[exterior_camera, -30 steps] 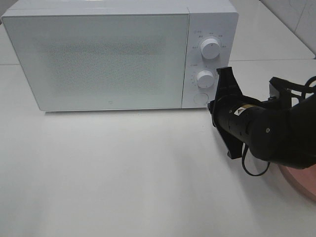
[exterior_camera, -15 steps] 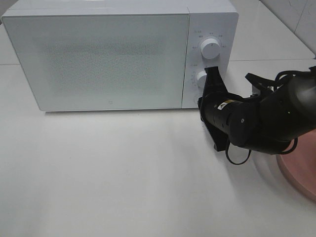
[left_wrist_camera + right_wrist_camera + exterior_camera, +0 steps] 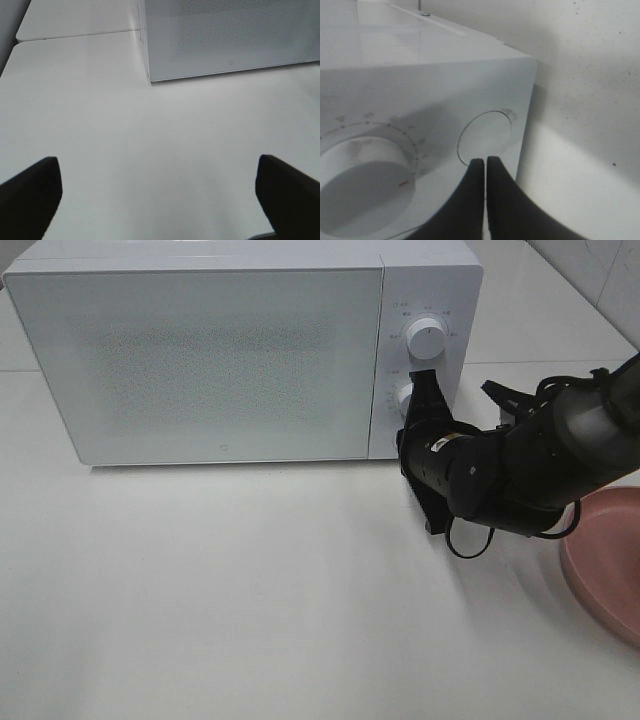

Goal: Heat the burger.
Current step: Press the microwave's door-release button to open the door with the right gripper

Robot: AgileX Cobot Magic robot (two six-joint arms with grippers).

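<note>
The burger is out of view. The white microwave [image 3: 210, 360] stands at the back with its door closed. My right arm [image 3: 500, 475] reaches to the control panel at the microwave's right end. In the right wrist view my right gripper [image 3: 484, 162] is shut with nothing in it. Its tips sit at the lower rim of the round door button [image 3: 485, 134], beside the lower dial [image 3: 362, 187]. Whether they touch the button I cannot tell. My left gripper [image 3: 160, 192] hangs open over bare table in front of the microwave's left end.
Part of a pink plate [image 3: 605, 560] shows at the right edge, partly behind my right arm; its visible part is bare. The upper dial [image 3: 427, 338] sits above my wrist. White table [image 3: 250, 600] spreads in front of the microwave.
My right arm has swung left and in toward the microwave's control panel, covering the round button and the lower dial in the high view. More of the pink plate shows.
</note>
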